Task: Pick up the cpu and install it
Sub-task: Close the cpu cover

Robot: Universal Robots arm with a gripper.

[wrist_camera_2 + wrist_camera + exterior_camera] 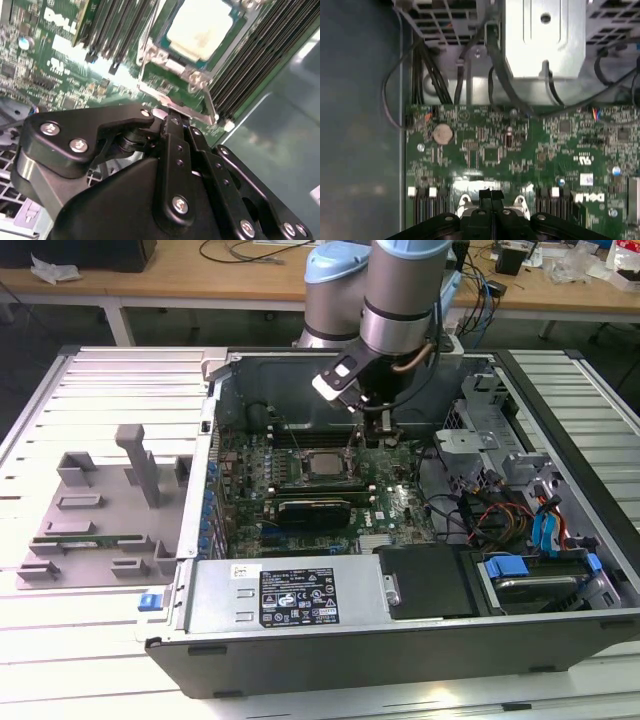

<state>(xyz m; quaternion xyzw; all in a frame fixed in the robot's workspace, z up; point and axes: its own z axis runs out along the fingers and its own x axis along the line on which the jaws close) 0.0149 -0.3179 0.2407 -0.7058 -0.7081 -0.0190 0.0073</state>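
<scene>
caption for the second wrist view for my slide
Tool low over the green motherboard, at the edge of the socket that holds the pale-topped cpu.

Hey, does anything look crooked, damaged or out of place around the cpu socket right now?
Nothing stands out. The cpu appears to lie flat and square inside its socket frame on the motherboard, and the gripper is close beside that frame. No visible damage or loose parts.
</scene>
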